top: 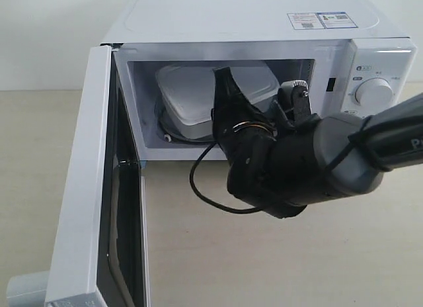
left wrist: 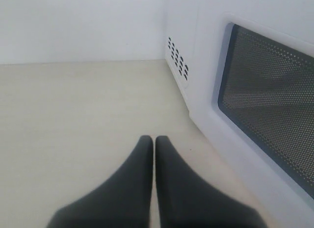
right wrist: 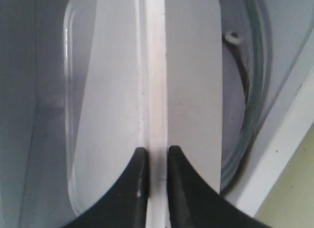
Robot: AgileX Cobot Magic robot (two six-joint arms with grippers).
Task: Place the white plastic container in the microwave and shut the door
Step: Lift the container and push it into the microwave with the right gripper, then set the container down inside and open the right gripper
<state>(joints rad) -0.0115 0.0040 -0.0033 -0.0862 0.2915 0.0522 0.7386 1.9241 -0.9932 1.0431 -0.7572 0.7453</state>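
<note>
Black fingers of your right gripper [right wrist: 154, 152] are nearly together, pinching the thin white rim of the white plastic container [top: 188, 102]. The right wrist view shows 1 finger on each side of that rim, with only the rim filling the gap. The container is inside the microwave [top: 251, 16], tilted, with its lower left end down at the glass turntable [right wrist: 254, 105] and its right end raised where the gripper holds it.

Your right arm enters from the right of the scene, passes in front of the control panel and angles up and toward the far left, through the opening. A black cable [top: 198, 188] loops below the wrist, over the table [top: 264, 267].

Your left gripper [left wrist: 154, 139] has its 2 fingers pressed together with nothing between them. It hangs low over the table on the outer side of the door [top: 79, 188], near the door's dark mesh window [left wrist: 270, 110]. The door is swung wide open to the left.

As for writing, 2 stickers [top: 322, 20] sit on top of the microwave toward the far right, and their print is too small to read. Small marks ring the round dial [top: 373, 92], equally unreadable. A pale letter P shows on the arm at the right edge, and the rest is cut off.
</note>
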